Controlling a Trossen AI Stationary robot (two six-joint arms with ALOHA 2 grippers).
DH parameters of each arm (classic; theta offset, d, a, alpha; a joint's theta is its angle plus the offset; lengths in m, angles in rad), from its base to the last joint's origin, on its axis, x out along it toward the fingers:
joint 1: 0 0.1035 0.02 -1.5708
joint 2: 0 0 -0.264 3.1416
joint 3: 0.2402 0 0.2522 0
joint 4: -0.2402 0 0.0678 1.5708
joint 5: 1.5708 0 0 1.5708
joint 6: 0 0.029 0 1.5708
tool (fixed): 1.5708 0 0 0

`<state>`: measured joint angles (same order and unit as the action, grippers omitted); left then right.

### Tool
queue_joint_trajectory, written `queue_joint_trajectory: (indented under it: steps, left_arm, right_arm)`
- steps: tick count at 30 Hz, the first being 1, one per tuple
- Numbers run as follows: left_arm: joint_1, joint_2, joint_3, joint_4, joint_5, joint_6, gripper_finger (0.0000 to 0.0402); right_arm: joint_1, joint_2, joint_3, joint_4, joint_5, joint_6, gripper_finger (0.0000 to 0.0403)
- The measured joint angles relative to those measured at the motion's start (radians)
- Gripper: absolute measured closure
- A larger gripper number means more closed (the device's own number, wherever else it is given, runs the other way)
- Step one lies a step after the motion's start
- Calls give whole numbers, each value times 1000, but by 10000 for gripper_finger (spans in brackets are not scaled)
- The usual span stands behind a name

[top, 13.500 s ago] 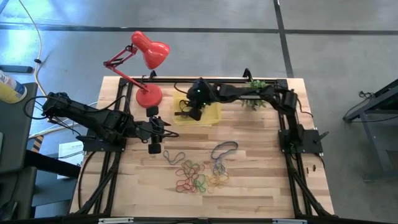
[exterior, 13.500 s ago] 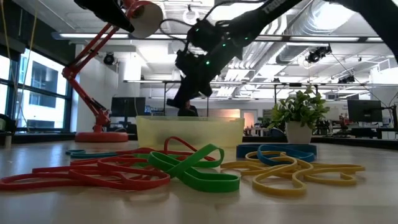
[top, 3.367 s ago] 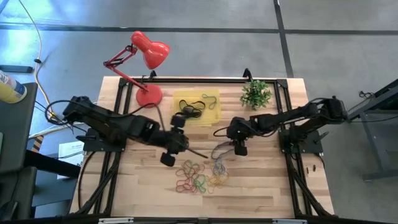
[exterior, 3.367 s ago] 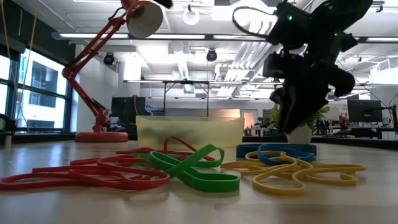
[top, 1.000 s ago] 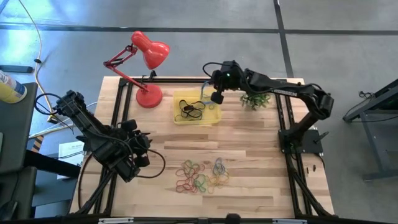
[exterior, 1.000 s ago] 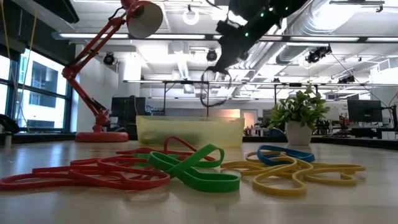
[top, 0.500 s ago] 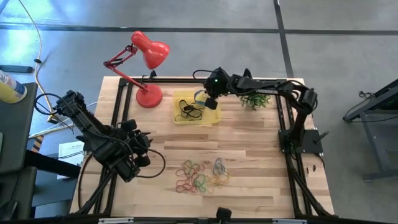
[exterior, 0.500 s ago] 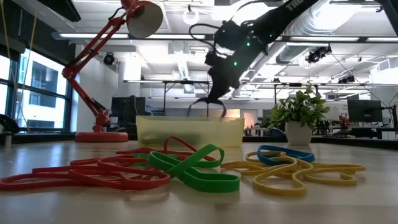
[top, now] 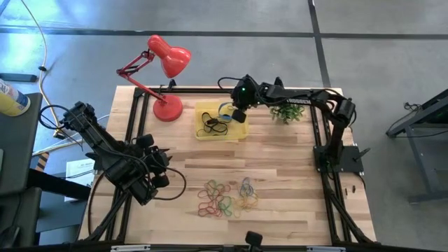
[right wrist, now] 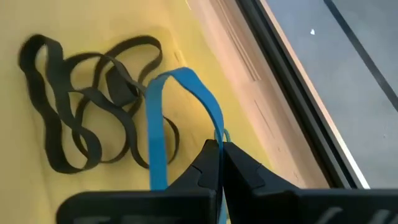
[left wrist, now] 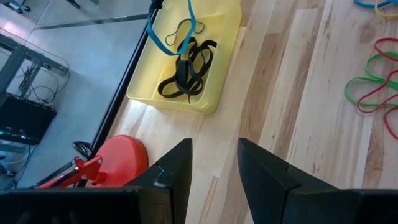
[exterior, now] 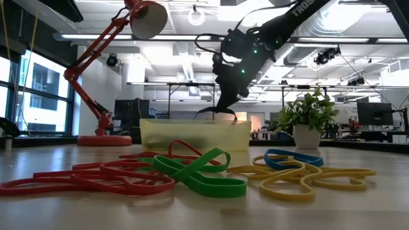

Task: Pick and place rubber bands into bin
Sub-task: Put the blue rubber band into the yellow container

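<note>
Jaws of right gripper [right wrist: 219,163] pinch blue band [right wrist: 155,130] over bin [top: 240,131].

Light wooden plank table [top: 294,175] carrying a translucent yellow plastic bin [top: 239,131] at the back, red desk lamp base [top: 167,108] beside it, small green potted plant [top: 288,110], and loose coloured rubber bands [top: 225,198] near the front.

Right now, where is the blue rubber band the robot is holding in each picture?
High view: the blue rubber band hangs from the right gripper over the yellow bin.
Low view: not clearly visible; the gripper is just above the bin.
Left wrist view: blue band over the bin.
Right wrist view: blue band pinched at the fingertips.
Shared landmark: the yellow bin.
</note>
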<state>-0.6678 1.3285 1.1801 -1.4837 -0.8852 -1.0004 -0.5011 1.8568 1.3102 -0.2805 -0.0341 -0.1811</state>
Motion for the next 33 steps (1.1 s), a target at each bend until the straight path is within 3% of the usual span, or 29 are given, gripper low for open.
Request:
queue_joint_trajectory:
  steps: [8, 23, 33]
  left_arm:
    - [0, 0, 0, -2, -6, 0, 284]
    - [0, 0, 0, -2, -18, 0, 284]
    - [0, 0, 0, -3, -100, 0, 284]
  right_arm:
    - [-4, 0, 0, -15, -1, 1, 392]
    - [-3, -3, 0, -64, -9, 9, 248]
    - [24, -130, 0, -247, -200, -1, 225]
